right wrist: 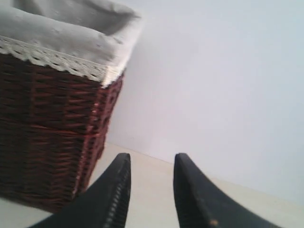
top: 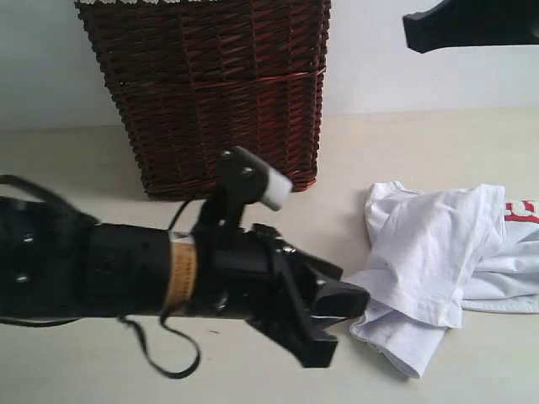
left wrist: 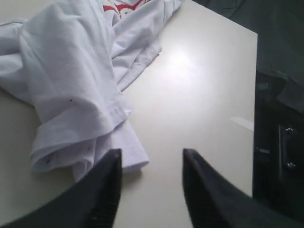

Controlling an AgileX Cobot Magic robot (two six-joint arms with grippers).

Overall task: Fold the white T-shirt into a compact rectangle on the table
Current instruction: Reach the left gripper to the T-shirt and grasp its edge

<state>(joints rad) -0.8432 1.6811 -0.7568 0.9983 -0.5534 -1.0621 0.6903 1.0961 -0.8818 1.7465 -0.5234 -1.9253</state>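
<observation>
On the right side of the table (top: 421, 143), the white T-shirt (top: 438, 252) lies in a crumpled heap, not flat. To do this step well, I think the shirt must first be spread out. So the left gripper (left wrist: 152, 154) should pinch one loose edge, not a thick bunch. It hangs low, just beside the shirt's left edge, jaws apart with nothing between them. Up high on the far right, the right gripper (right wrist: 152, 156) is empty too, jaws apart, facing the brown basket (top: 210, 93).

Left wrist looks closely at the white T-shirt (left wrist: 71, 71) (exterior shares it).
</observation>
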